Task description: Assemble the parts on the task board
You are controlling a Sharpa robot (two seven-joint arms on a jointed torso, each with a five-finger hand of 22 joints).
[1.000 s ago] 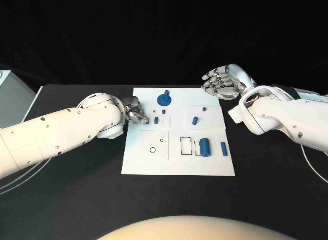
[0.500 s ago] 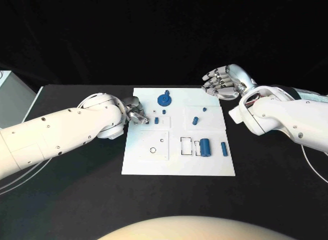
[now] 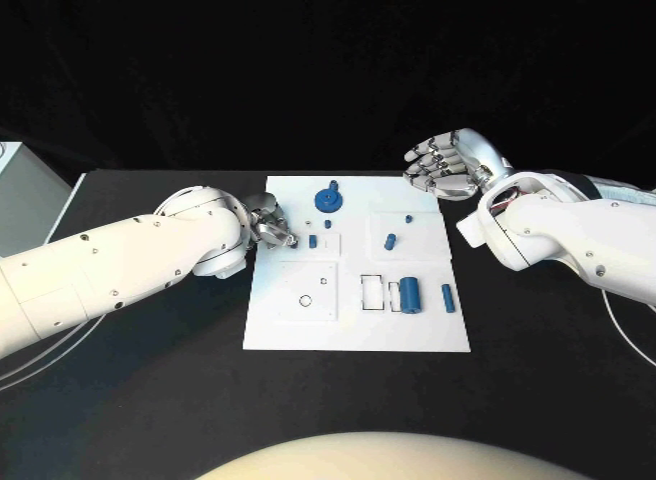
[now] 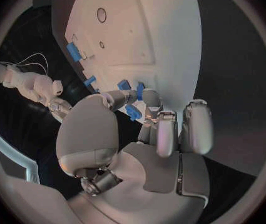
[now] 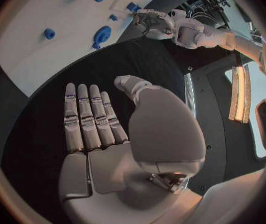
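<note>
The white task board [image 3: 357, 320] lies mid-table with several blue parts on it: a gear-like piece [image 3: 328, 198] at the far side, small pieces [image 3: 312, 241] [image 3: 390, 240] in the middle, and a large cylinder [image 3: 410, 295] beside a thin one [image 3: 446, 296]. My left hand [image 3: 268, 222] sits at the board's left edge with its fingers curled in. Its fingertips [image 4: 152, 100] hover close to the small pieces [image 4: 140, 91], and I see nothing gripped. My right hand [image 3: 446, 165] is raised beyond the board's far right corner, fingers straight, palm [image 5: 108, 169] bare.
A pale box [image 3: 14, 195] stands at the table's far left edge. The board carries an oval hole [image 3: 307, 299] and a rectangular slot [image 3: 373, 291] near its front half. Bare black table [image 3: 357, 400] lies in front of the board.
</note>
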